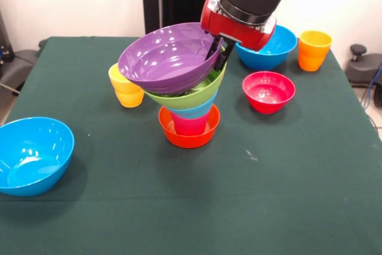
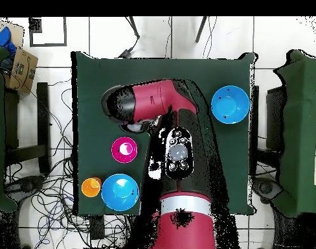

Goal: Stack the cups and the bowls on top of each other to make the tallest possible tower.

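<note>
The tower (image 1: 190,117) stands mid-table: an orange bowl (image 1: 188,137) at the base, a red-pink cup (image 1: 190,125) in it, then a light blue bowl (image 1: 194,111) and a lime green bowl (image 1: 200,95). On top lies the purple bowl (image 1: 167,58), tilted toward the left. My gripper (image 1: 218,53) comes down at its right rim, one finger inside and one outside, shut on that rim. A yellow cup (image 1: 126,88) stands just left of the tower. In the overhead view my arm (image 2: 154,104) hides both tower and gripper.
A blue bowl (image 1: 33,153) (image 2: 230,105) sits at the front left. At the back right are another blue bowl (image 1: 271,49) (image 2: 120,192), a small red bowl (image 1: 268,91) (image 2: 124,150) and an orange cup (image 1: 314,49) (image 2: 90,187). The green table (image 1: 268,195) ends close by them.
</note>
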`<state>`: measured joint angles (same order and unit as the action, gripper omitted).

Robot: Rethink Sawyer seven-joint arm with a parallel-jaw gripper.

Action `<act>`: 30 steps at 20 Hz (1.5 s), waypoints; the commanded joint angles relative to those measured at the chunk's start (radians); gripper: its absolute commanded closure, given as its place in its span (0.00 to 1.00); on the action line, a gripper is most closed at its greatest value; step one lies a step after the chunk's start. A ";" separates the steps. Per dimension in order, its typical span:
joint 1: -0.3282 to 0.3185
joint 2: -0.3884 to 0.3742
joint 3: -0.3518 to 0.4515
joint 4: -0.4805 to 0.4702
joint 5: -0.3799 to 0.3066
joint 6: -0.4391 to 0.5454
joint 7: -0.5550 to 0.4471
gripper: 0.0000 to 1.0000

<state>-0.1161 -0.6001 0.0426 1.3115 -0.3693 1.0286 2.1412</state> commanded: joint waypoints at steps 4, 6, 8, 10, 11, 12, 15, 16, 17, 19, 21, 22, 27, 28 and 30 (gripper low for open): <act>0.023 0.029 0.031 -0.001 0.017 0.021 0.055 1.00; 0.028 0.028 0.030 -0.004 0.021 0.028 0.057 1.00; 0.031 0.028 0.030 -0.010 0.024 0.037 0.056 1.00; 0.036 0.028 0.027 -0.017 0.027 0.046 0.057 1.00; 0.039 0.030 0.025 -0.024 0.029 0.052 0.058 1.00; 0.041 0.031 0.024 -0.029 0.030 0.055 0.058 1.00; 0.044 0.035 0.023 -0.046 0.033 0.066 0.054 1.00; 0.045 0.035 0.023 -0.049 0.034 0.071 0.052 1.00; 0.049 0.035 0.019 -0.052 0.033 0.075 0.052 1.00; 0.052 0.040 0.016 -0.062 0.029 0.082 0.049 1.00; 0.056 0.041 0.011 -0.067 0.028 0.088 0.050 1.00; 0.057 0.040 0.010 -0.068 0.029 0.090 0.049 1.00; 0.057 0.035 0.003 -0.079 0.032 0.111 0.032 1.00; 0.058 0.033 0.002 -0.079 0.032 0.114 0.030 1.00; 0.057 0.031 -0.001 -0.079 0.028 0.118 0.022 1.00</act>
<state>-0.0764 -0.5728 0.0038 1.2613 -0.3594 1.0517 2.1412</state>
